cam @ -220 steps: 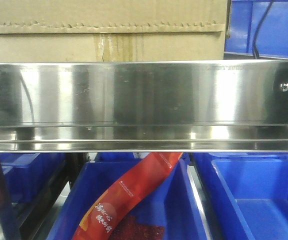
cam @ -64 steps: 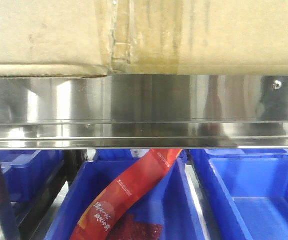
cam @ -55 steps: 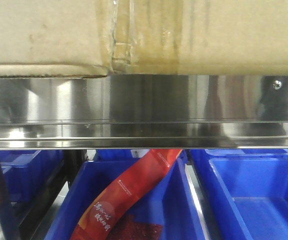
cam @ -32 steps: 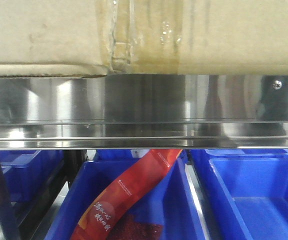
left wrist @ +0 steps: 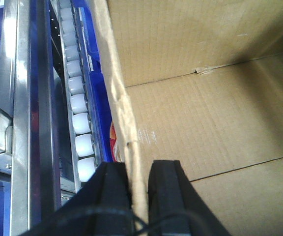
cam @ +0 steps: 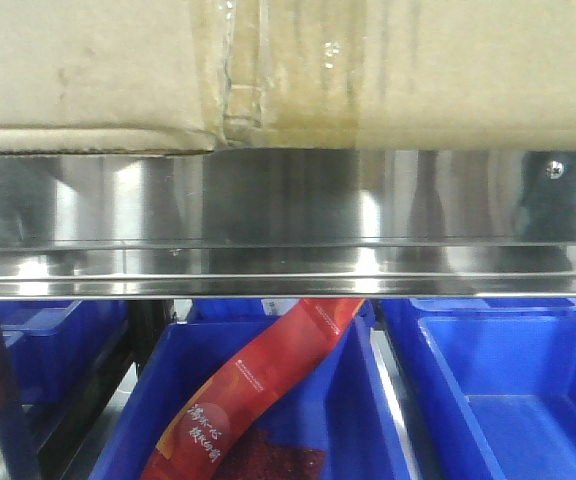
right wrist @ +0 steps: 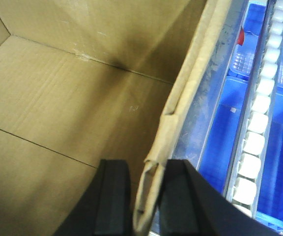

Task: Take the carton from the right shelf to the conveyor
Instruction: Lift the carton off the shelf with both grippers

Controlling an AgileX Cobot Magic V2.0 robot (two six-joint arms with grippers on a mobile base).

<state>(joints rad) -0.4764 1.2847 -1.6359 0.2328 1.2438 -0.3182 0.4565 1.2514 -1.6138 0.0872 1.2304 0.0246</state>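
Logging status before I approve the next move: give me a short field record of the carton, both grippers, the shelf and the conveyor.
carton: open-topped, the inside that shows is empty; lower edge overlaps the shelf rail in the front view
left gripper: jaws straddle one carton side wall, closed on it
right gripper: jaws straddle the opposite wall, closed on it
conveyor: white rollers in view beside the carton in both wrist views
below shelf: blue bins; red packet lies in the middle one
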